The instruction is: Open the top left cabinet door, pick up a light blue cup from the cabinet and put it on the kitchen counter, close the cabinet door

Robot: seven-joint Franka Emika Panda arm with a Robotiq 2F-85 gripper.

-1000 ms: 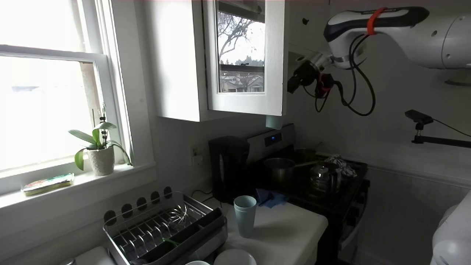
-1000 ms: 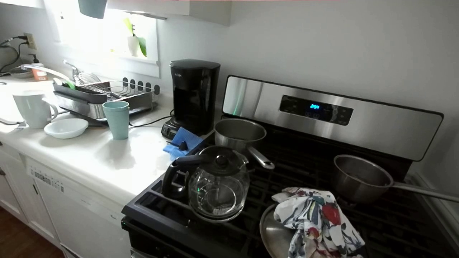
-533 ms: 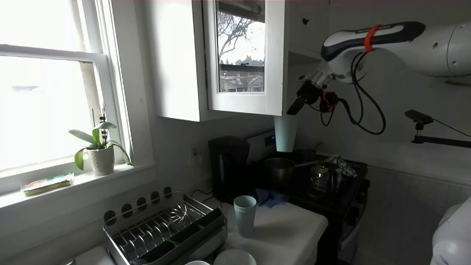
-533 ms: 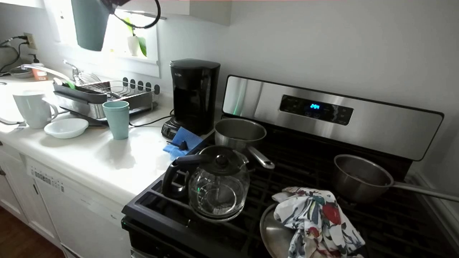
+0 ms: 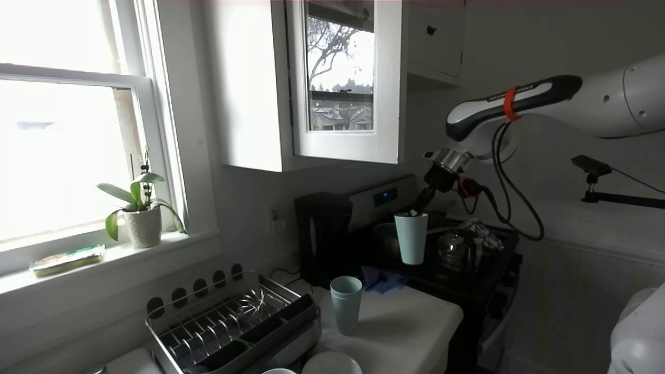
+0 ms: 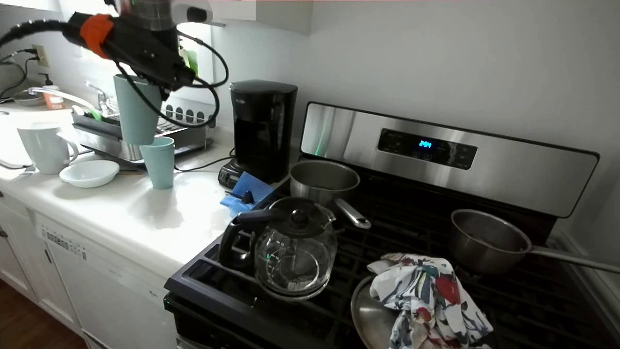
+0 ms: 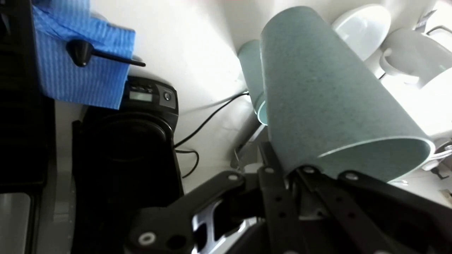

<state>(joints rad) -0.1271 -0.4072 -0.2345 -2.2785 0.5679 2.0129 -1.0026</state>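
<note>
The fingers (image 7: 277, 197) of the black gripper (image 7: 289, 171) pinch the wall of the light blue cup (image 7: 328, 88) at its rim: one lies along the outside, the other reaches into the mouth. The cup hangs in the air below them, mouth upward, slightly tilted, apart from the kitchen counter (image 5: 400, 322). In an exterior view it covers part of a second tapered cup (image 6: 162, 167) of similar blue, which stands upright on that counter.

Lettering on the dark shell of the arm (image 5: 597, 98), broken by an orange-red strap (image 5: 509, 106), is too blurred to read in full. Blue digits glow on the steel control panel (image 6: 339, 133) of the stove (image 6: 218, 286); the mark on the black coffee maker (image 6: 264, 121) is too small to make out.

The held cup has a smooth, finely speckled wall, tapering toward its base. A black scoop (image 7: 80, 53) lies on a ribbed blue cloth (image 7: 88, 83). The top left cabinet door (image 5: 343, 83), white-framed around a glass pane, stands swung out from the cabinet (image 5: 252, 98).
</note>
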